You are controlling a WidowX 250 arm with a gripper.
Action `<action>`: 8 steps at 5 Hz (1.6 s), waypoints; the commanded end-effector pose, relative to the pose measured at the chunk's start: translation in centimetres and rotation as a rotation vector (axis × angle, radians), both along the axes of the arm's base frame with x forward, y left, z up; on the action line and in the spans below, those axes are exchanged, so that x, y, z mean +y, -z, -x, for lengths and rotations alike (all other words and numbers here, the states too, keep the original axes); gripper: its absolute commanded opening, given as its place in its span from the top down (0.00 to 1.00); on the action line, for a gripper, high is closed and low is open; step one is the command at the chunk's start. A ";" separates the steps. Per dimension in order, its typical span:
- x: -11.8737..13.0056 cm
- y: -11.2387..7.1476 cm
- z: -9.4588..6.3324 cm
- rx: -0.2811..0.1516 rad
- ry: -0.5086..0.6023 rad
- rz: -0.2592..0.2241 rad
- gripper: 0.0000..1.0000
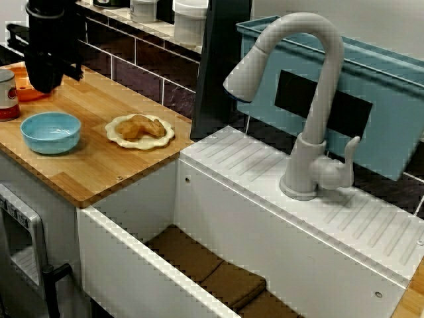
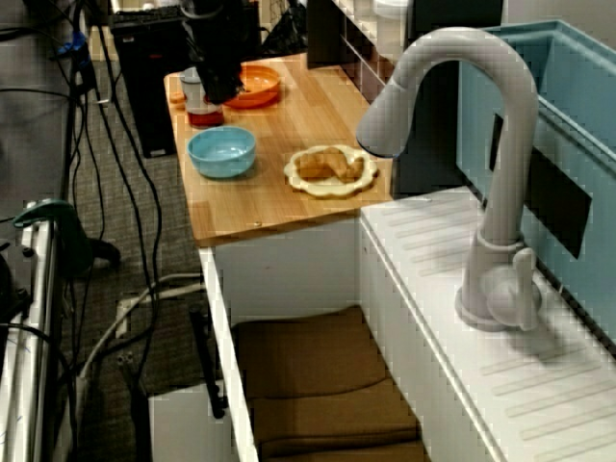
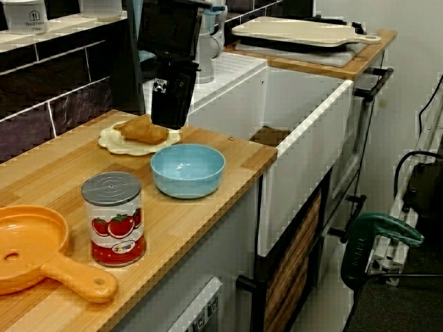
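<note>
The light-blue bowl [image 3: 187, 170] stands upright and empty on the wooden counter [image 3: 181, 220]. It sits below the black gripper [image 3: 169, 123], not touching it, with its glossy inside facing up.

Pretty sure it's a mock kitchen in a lab: white sink [image 1: 132, 246], faucet [image 1: 319, 99], wood counter [image 1: 93, 169], cables [image 2: 108, 125] trailing over carpet.

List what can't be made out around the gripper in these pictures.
Gripper: in every view its jaws are dark and blurred; open or shut cannot be told.
Tomato can: cut by the left edge in the faucet view; partly behind the gripper in the view along the counter.
Orange pan: mostly behind the gripper in the faucet view.
White canister: label too small to read in the can-side view.
</note>
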State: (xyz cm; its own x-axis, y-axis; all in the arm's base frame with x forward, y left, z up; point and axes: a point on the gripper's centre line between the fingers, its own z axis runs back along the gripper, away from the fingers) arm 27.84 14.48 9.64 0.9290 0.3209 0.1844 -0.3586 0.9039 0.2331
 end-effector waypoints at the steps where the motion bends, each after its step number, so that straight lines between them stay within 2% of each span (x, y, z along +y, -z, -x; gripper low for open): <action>1: -0.4 1.5 -0.8 -0.007 0.017 -0.023 0.00; 2: -1.0 2.0 -0.5 0.008 0.043 -0.022 0.00; 4: -1.7 1.8 -0.5 0.086 0.093 -0.008 0.00; 5: -1.4 1.9 -0.1 0.070 0.102 -0.005 0.00; 6: -1.1 1.9 -0.3 0.078 0.109 -0.012 0.00; 7: -1.1 1.8 0.1 0.075 0.136 -0.025 0.00; 8: -1.0 2.0 0.6 0.076 0.133 -0.017 0.00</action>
State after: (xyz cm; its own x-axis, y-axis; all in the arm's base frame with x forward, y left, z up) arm 27.11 12.90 5.59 0.9779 0.1997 0.0614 -0.2090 0.9394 0.2719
